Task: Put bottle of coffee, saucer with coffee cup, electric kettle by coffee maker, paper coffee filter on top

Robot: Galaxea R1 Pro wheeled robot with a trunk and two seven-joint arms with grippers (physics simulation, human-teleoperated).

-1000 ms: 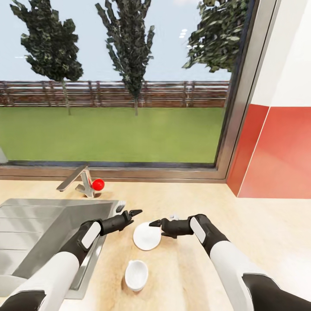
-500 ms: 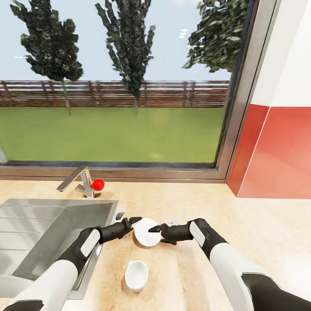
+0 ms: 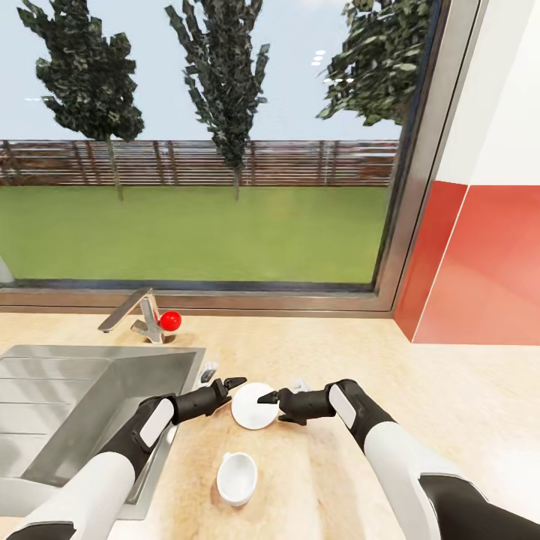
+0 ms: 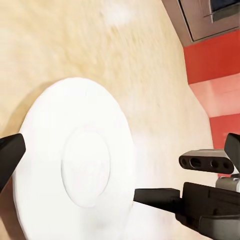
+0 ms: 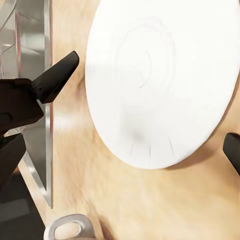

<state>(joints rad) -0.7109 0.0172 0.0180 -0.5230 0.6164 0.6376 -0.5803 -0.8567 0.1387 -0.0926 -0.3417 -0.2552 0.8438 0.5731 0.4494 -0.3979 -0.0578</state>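
At the bottom centre of the head view a small plain white coffee cup (image 3: pixel 237 477) stands upright on the long light wood-grain kitchen countertop (image 3: pixel 450 405), apart from everything else. Just above it in the frame lies the small round white saucer (image 3: pixel 253 406), flat on the wood. The left gripper (image 3: pixel 232 383) comes in from the lower left and the right gripper (image 3: pixel 268 396) from the lower right, each with a dark fingertip at the saucer's rim, on opposite sides.

In each wrist view that arm's fingers are spread wide, with the saucer (image 4: pixel 75 162) between them and nothing pinched; the other arm's black gripper shows at the edge of the frame.

The likely trouble is the flat, thin saucer (image 5: pixel 160 80). A fingertip could slide over the rim or push the plate across the smooth wood instead of getting under it. With both grippers so close, they could also knock together. A shove toward the bottom of the frame would hit the cup.

At the left edge a brushed steel sink (image 3: pixel 67 405) sits sunk into the counter, its rim near the left arm. Beyond it, a steel tap with a red ball beside it (image 3: pixel 146 319) stands before the large window (image 3: pixel 202 150). A red backsplash (image 3: pixel 480 270) fills the right.
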